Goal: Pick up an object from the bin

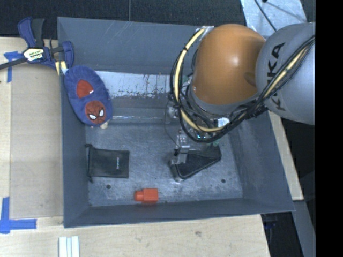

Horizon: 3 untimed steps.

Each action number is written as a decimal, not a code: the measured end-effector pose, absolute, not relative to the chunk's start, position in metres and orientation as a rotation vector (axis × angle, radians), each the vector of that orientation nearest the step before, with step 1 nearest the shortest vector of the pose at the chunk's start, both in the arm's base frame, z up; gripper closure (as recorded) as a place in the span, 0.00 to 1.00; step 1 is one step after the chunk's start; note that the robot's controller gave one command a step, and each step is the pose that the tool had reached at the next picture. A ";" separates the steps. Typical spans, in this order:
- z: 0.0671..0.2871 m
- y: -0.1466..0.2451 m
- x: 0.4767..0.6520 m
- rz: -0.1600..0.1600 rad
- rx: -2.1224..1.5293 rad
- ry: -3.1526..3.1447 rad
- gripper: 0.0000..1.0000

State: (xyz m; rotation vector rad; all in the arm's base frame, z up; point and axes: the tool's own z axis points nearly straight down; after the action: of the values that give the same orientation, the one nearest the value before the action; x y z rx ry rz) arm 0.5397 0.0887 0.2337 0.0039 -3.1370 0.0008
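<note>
My gripper [179,153] comes down from under the arm's orange cover in the bin's middle right. It sits right at the left end of a black wedge-shaped object [199,164] that lies on the bin floor. The arm hides the object's upper part, so I cannot see whether the two touch. A small orange block [146,196] lies near the front wall, left of and below the gripper.
A flat black pouch [109,162] lies at the left of the floor. A blue slipper with a red Spider-Man face [89,96] leans in the back left corner. The arm and its cables cover the bin's back right.
</note>
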 end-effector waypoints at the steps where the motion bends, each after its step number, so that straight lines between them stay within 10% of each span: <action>1: 0.067 0.178 0.543 -0.001 0.484 -3.101 0.00; 2: 0.102 0.238 0.544 -0.006 0.371 -3.127 0.00; 3: 0.100 0.217 0.541 0.000 0.155 -3.139 0.00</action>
State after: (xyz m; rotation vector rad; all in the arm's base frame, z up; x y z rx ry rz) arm 0.5408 0.2171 0.1001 0.1547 -3.1388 0.0003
